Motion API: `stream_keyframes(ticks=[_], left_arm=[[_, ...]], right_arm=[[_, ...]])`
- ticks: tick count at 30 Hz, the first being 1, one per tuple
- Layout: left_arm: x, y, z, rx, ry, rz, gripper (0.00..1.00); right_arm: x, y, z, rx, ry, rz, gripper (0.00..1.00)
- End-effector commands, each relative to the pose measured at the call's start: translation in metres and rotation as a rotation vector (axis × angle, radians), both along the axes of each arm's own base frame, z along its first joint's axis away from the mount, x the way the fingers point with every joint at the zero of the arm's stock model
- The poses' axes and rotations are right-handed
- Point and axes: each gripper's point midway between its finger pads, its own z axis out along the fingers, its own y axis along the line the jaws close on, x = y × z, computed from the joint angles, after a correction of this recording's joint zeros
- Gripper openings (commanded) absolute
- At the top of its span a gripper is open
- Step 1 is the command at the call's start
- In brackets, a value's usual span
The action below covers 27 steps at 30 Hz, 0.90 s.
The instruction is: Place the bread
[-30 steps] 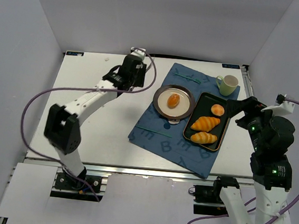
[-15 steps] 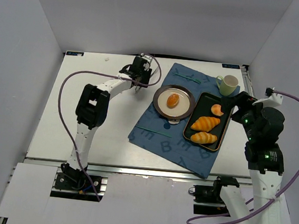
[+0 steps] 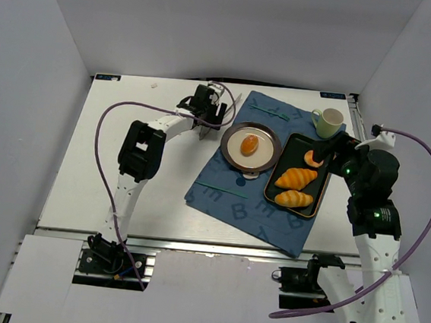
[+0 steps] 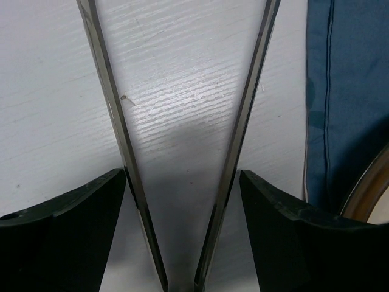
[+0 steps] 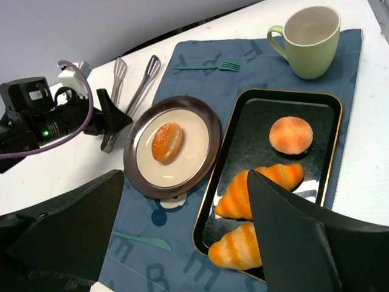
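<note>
Overhead and wrist views of the two-arm bench. The bread [image 5: 166,141], a small golden-orange oval roll with a darker crease, is seen lying near the middle of a round, dark-rimmed plate [image 5: 193,159], touched by neither arm. The plate is set on a blue mat [image 3: 226,204] spread over the white table [image 3: 166,202], with a black tray [image 5: 255,121] just beside it on the right. Two ridged croissants [image 3: 296,177] and a plain round bun [image 5: 290,134] are carried on the tray, and a green mug [image 5: 310,39] is stood on the mat beyond the tray's far end. The left gripper [image 4: 182,176] is reached to the far side of the table, left of the mat's edge; its fingers are held well apart, and the two splayed arms of a pair of metal tongs [image 4: 117,134] are framed between them, just inside the fingertips. Whether the arms of the tongs are pressed by the pads cannot be told. In the right wrist view the tongs are seen lying on the table beside the plate. The right gripper [image 5: 185,173] is poised above the far end of the tray, its fingers spread wide with nothing between them.
</note>
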Motion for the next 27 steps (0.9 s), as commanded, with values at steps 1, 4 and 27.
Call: stream_keyframes(ticks=[1,4,27], left_arm=[[0.011,-0.002,0.031,-0.016,-0.077,0.007,0.88],[0.016,0.010,0.043,0.005,-0.103,0.046,0.91],[-0.148,0.104,0.296,-0.222,-0.306,0.235,0.98]], right_arm=[[0.004,0.001,0.022,-0.010,-0.082,0.013,0.89],[0.004,0.002,0.023,-0.011,-0.086,0.016,0.89],[-0.034,0.020,0.049,-0.013,-0.035,0.145,0.89]])
